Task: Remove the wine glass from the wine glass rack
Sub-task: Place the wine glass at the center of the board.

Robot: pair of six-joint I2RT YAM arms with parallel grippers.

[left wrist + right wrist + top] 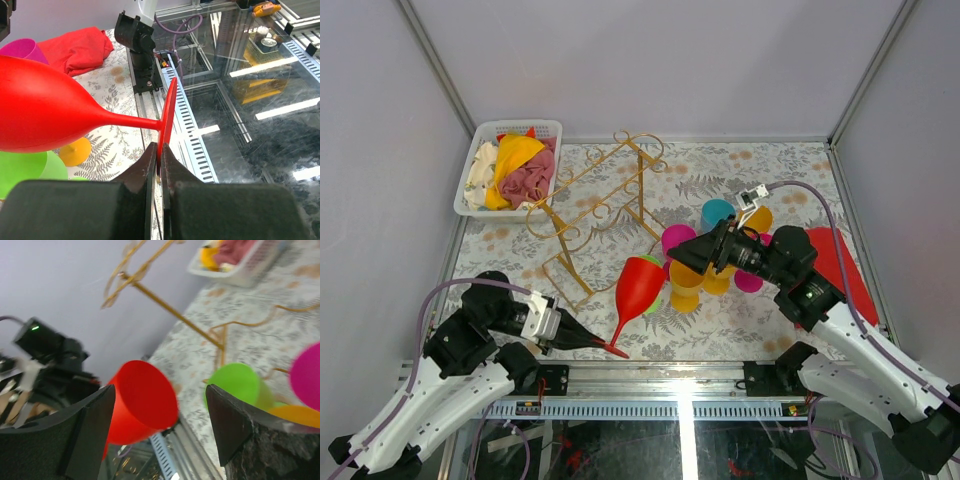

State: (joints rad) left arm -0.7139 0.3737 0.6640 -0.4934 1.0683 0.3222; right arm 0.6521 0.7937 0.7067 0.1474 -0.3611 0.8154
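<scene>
Wine glass (638, 285): red, off gold wine glass rack (592, 210), lying tilted near-right of it, foot clamped between closed left gripper (604, 345) fingers. Right gripper (682, 258) fingers spread wide, holding nothing, by coloured cups (750, 281).

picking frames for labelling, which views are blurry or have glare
Right wrist: soft all over, with the wine glass rack and green cup smeared. Left wrist: the red wine glass is sharp, with bright strip-light reflections on the glossy surface past the table edge. Top external: sharp and evenly lit, with one bright reflection at bottom centre.
</scene>
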